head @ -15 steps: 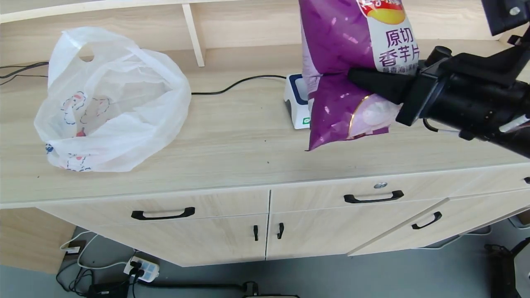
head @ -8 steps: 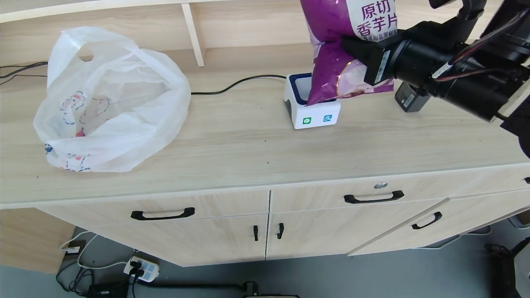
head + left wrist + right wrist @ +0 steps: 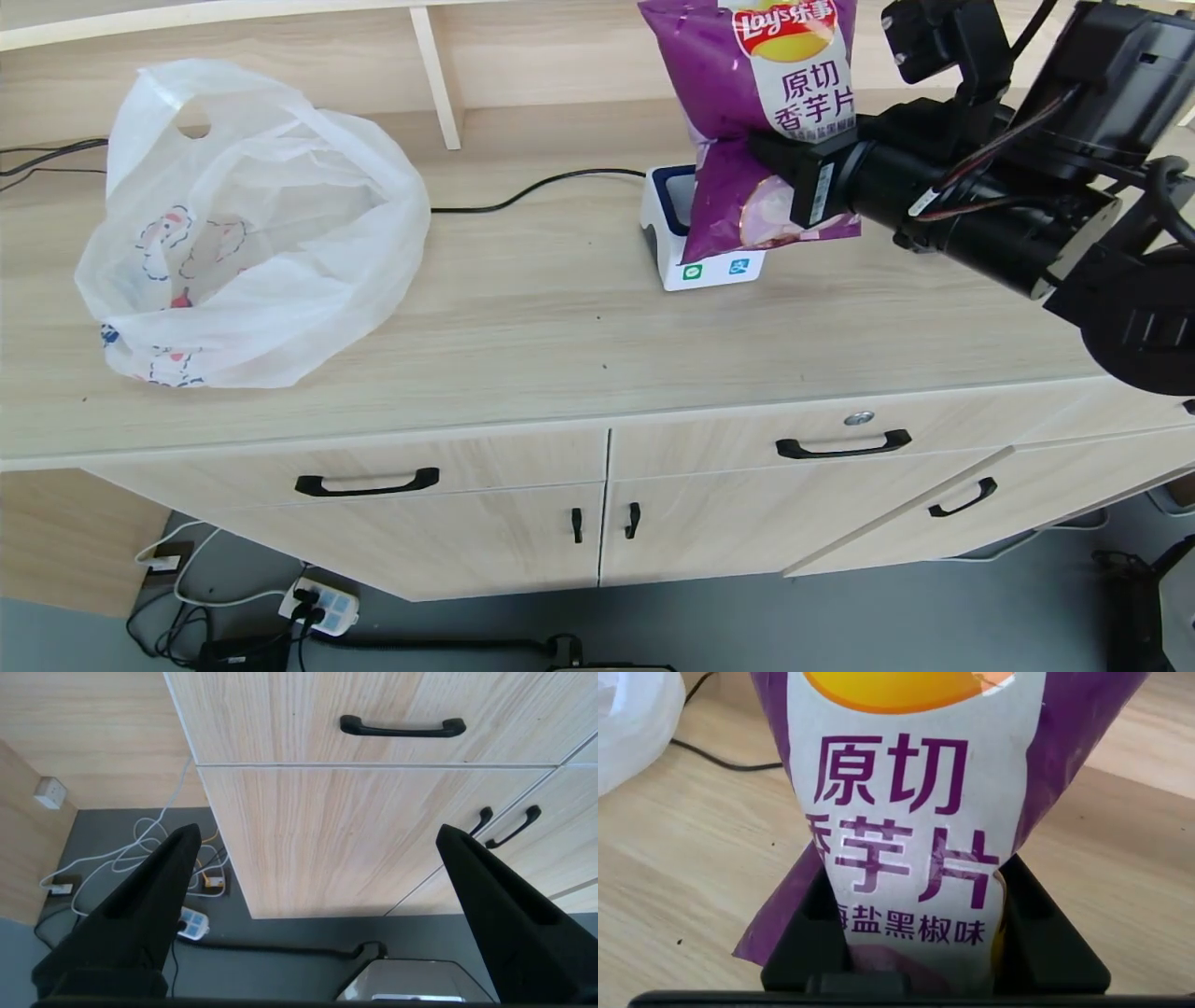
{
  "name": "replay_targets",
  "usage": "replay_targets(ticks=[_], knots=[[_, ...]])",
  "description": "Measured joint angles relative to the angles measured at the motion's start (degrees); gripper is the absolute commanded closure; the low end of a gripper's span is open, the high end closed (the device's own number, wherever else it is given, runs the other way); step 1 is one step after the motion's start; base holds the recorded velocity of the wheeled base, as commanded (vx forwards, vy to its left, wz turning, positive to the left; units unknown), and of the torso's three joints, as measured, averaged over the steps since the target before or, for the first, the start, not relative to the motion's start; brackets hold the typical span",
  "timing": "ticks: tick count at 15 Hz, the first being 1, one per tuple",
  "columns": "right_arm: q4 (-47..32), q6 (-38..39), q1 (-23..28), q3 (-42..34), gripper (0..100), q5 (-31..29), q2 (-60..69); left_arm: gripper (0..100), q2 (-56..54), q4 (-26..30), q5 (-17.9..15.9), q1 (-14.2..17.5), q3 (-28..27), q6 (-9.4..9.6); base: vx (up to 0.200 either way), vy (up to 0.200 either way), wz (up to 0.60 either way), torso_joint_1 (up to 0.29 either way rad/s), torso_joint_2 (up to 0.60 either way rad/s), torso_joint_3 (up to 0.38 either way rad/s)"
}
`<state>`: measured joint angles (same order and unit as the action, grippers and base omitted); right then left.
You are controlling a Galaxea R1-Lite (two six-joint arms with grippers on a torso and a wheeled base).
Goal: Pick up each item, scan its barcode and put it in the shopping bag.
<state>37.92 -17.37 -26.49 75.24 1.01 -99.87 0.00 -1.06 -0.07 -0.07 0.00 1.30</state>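
As the right gripper (image 3: 782,154) is clenched on the lower half of the purple chip bag (image 3: 747,103), the scanning step looks to be in hand. It holds the packet upright, bottom edge just above the white scanner (image 3: 714,269) on the counter (image 3: 560,317). No barcode is visible. Next, I judge, the barcode must face the scanner window, then the packet must cross to the shopping bag (image 3: 252,233), well apart on the robot's left. The left gripper (image 3: 318,915) hangs released before the cabinet drawers (image 3: 374,793).
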Motion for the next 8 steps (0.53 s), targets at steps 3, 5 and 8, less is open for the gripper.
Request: replay_targets(ticks=[3, 5, 8], knots=[[0.1, 0.1, 0.9, -0.7, 100, 0.1, 0.4, 0, 0.0, 0.0, 0.0, 0.0, 0.0, 0.04, 0.0, 0.0, 0.0, 0.0, 0.0, 0.0], [0.1, 0.1, 1.2, -0.9, 100, 0.1, 0.5, 0, 0.0, 0.0, 0.0, 0.0, 0.0, 0.02, 0.0, 0.0, 0.0, 0.0, 0.0, 0.0], [0.6, 0.1, 1.2, -1.3, 100, 0.1, 1.0, 0, 0.0, 0.0, 0.0, 0.0, 0.0, 0.02, 0.0, 0.067, 0.0, 0.001, 0.0, 0.001]])
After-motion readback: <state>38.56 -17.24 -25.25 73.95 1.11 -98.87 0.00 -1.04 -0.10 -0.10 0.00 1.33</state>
